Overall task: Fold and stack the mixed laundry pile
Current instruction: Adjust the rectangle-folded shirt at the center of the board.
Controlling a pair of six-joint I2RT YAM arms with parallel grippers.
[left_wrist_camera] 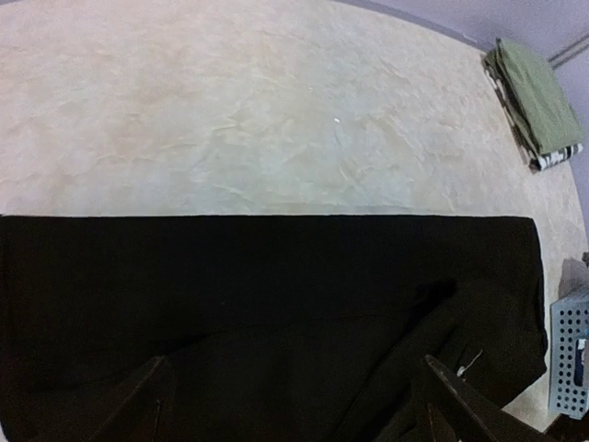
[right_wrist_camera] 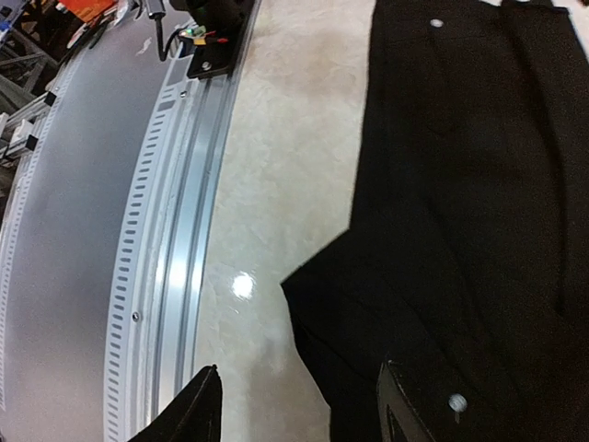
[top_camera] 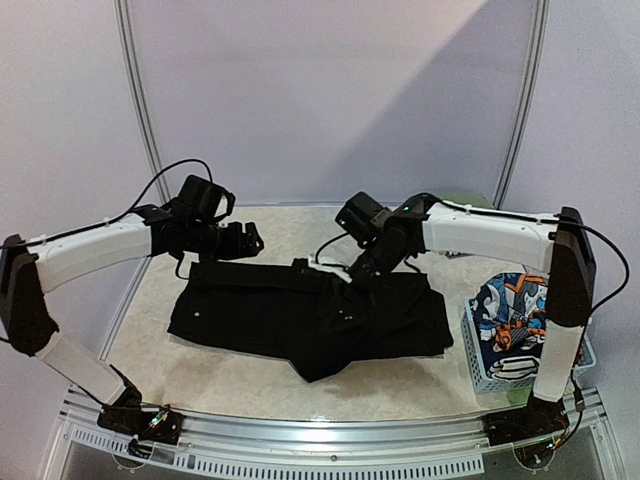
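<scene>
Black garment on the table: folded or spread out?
Spread out, not folded compact. The black garment lies flat across the table, its far edge straight in the left wrist view, with one overlapping layer.

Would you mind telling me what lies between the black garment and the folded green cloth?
Only bare tabletop separates the black garment from the folded green cloth, seen plainly in the left wrist view.

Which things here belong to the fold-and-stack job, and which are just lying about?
Job:
- black garment, spread flat
- cartoon-print garment

Lying about:
- pale blue basket, holding the print piece
- folded olive-green cloth
</scene>
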